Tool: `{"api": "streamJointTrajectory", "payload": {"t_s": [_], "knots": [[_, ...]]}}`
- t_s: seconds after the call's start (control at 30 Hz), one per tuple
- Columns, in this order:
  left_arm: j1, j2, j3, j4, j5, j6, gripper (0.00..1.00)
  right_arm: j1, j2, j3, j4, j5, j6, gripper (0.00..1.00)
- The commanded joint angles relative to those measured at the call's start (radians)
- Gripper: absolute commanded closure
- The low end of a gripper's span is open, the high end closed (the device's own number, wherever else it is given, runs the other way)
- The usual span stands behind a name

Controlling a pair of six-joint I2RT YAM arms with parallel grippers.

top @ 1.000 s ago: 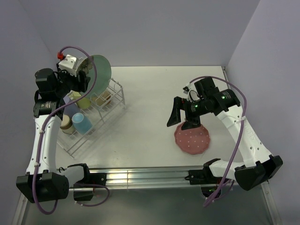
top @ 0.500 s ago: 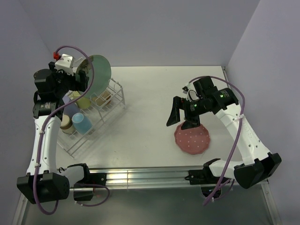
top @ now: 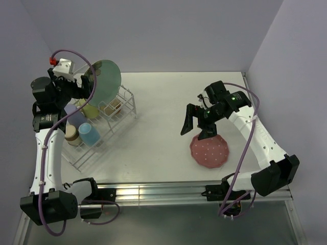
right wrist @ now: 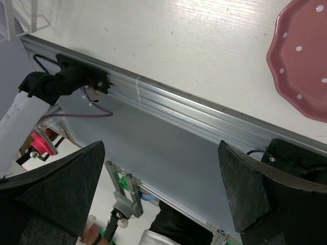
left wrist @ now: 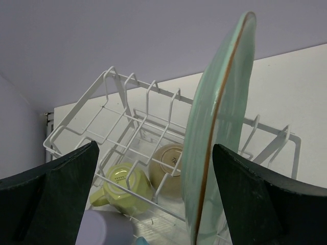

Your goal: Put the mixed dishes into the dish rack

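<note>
Dish rack [top: 129,100]: on the left of the table [top: 158,102].
Green plate [left wrist: 219,127]: stands on its edge in the dish rack.
Pink plate [top: 210,151]: flat on the table, well apart from the dish rack.
Left gripper [left wrist: 155,148]: fingers wide apart, green plate between them.
Right gripper [top: 196,131]: fingers wide apart, holding nothing, over the pink plate's edge.
Yellow mug [left wrist: 125,191]: in the dish rack.

A white table [top: 158,112] is seen spread beneath the right gripper [top: 195,131] and ahead of the left gripper [top: 88,84]. It is closed in by plain lavender walls [top: 153,35] beyond and to the outer side of each gripper. An aluminium rail [right wrist: 173,104] is fixed along the table's near edge, nearer the bases than the right gripper. Under the rail, a grey surface [right wrist: 168,153] is seen. Lower still, a red part [right wrist: 37,143] and green fittings [right wrist: 120,181] can be made out, blurred.
</note>
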Motion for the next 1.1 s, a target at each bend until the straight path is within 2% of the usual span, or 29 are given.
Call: {"api": "streamJointTrajectory", "payload": {"t_s": [0.0, 0.33, 0.57, 0.67, 0.7, 0.77, 0.87, 0.9, 0.93, 0.97, 1.0, 1.07], "knots": [[0.005, -0.028, 0.046, 0.049, 0.092, -0.012, 0.01, 0.003, -0.002, 0.061, 0.019, -0.009, 0.007, 0.0], [0.006, -0.019, 0.116, 0.015, 0.158, -0.011, 0.01, 0.004, -0.014, 0.066, 0.019, -0.022, 0.0, 0.0], [0.009, -0.006, 0.205, -0.021, 0.066, -0.014, 0.01, 0.004, -0.02, 0.069, 0.021, -0.026, 0.001, 0.0], [0.008, 0.004, 0.308, -0.039, -0.036, -0.041, 0.01, 0.003, -0.02, 0.078, 0.016, -0.011, 0.009, 0.0], [0.008, 0.014, 0.383, -0.039, -0.102, -0.073, 0.01, 0.003, -0.02, 0.084, 0.015, -0.003, 0.012, 0.0], [0.008, 0.029, 0.467, -0.03, -0.142, -0.15, 0.01, -0.002, -0.02, 0.089, 0.013, 0.026, 0.029, 0.0], [0.008, 0.117, 0.682, -0.05, -0.208, -0.289, 0.01, -0.054, -0.037, 0.058, 0.037, 0.064, 0.077, 0.0], [0.008, 0.148, 0.806, -0.072, -0.234, -0.347, 0.01, -0.08, -0.048, 0.0, 0.053, 0.058, 0.096, 0.0], [0.006, 0.177, 0.869, -0.098, -0.231, -0.479, 0.01, -0.109, -0.062, -0.044, 0.076, 0.044, 0.113, 0.0], [0.006, 0.213, 0.929, -0.15, -0.21, -0.547, 0.01, -0.14, -0.089, -0.089, 0.12, 0.023, 0.151, 0.0], [0.008, 0.274, 1.016, -0.165, -0.167, -0.695, 0.01, -0.199, -0.103, -0.183, 0.143, 0.02, 0.171, 0.0], [-0.009, 0.31, 1.017, -0.099, 0.008, -0.861, 0.01, -0.252, -0.143, -0.273, 0.208, 0.008, 0.205, 0.0]]}}
